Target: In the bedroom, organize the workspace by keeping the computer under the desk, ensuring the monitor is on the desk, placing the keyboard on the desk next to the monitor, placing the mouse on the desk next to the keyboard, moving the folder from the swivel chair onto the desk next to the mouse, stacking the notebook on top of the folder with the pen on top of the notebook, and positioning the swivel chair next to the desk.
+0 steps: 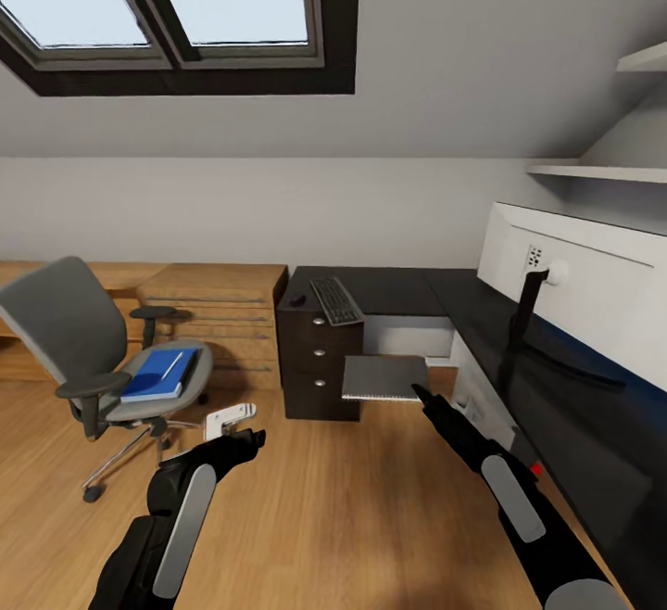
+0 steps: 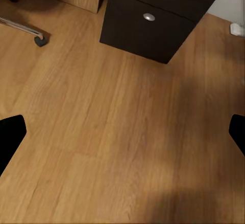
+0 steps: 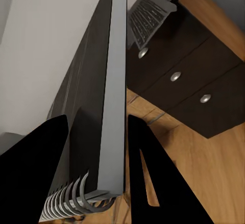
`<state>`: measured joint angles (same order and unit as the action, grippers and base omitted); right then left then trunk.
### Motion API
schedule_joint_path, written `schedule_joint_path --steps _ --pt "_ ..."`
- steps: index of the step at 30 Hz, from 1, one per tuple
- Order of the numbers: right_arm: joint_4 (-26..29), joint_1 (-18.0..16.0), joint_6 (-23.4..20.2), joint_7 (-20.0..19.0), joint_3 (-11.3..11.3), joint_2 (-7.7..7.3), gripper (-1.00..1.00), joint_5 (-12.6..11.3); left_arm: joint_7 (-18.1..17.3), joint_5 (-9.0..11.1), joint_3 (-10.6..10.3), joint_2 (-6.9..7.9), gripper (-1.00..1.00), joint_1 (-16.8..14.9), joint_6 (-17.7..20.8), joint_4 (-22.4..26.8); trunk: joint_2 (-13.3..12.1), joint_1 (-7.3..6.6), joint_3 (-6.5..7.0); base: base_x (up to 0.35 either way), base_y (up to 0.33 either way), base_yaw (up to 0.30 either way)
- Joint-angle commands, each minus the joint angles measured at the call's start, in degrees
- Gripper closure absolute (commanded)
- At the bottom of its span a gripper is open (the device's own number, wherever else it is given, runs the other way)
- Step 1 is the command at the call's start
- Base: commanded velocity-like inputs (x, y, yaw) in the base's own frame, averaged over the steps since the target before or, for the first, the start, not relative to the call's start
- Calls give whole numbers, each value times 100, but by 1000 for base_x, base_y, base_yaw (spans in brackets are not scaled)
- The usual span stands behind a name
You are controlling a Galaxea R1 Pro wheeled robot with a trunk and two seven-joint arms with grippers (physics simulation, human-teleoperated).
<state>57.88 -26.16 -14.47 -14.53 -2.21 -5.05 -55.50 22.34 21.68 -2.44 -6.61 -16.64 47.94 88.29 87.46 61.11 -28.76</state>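
**The notebook is in hand, but the folder must go first**

The right gripper (image 3: 97, 157) pinches one grey notebook (image 1: 384, 376); the left gripper (image 2: 122, 132) is wide open, holding nothing. At ten o'clock, one blue folder (image 1: 159, 375) lies on the swivel chair (image 1: 56, 327). Next, I think, it needs moving to the desk (image 1: 389, 290) by one keyboard (image 1: 335, 300).

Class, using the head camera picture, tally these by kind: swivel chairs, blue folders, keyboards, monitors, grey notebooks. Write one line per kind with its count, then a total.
swivel chair: 1
folder: 1
keyboard: 1
monitor: 1
notebook: 1
Total: 5
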Motion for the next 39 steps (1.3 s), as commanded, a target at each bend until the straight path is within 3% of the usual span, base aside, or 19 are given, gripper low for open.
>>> schedule_joint_path --steps 1,19,25,29,35,36,39 --pt "3 -3 -20 5 -4 -8 100 -51 57 57 -25 1 -100 -3 16 5 -38 -20 13 301 0 -2" --pt "-10 -3 -6 25 43 -40 100 -55 76 56 -64 2 -100 0 14 4 -760 -415 339 302 0 0" --pt "-18 -3 321 158 106 -27 100 -57 77 56 -64 2 -100 -3 14 4 -1001 -547 447 303 0 0" --pt "-19 -3 393 578 103 -10 100 -57 77 56 -70 2 -100 -2 14 4 -1161 -635 519 303 0 0" --pt "-21 -10 738 1664 81 117 100 -63 77 56 -72 2 -100 -5 14 4 -1402 -766 627 303 0 0" --pt "-49 -13 1377 2080 75 287 100 -65 77 56 -72 2 -100 -1 14 4 -1442 -788 645 303 0 0" --pt "-131 -21 1955 2220 73 434 100 -66 77 56 -72 2 -100 -3 14 4 -1562 -854 698 303 0 0"
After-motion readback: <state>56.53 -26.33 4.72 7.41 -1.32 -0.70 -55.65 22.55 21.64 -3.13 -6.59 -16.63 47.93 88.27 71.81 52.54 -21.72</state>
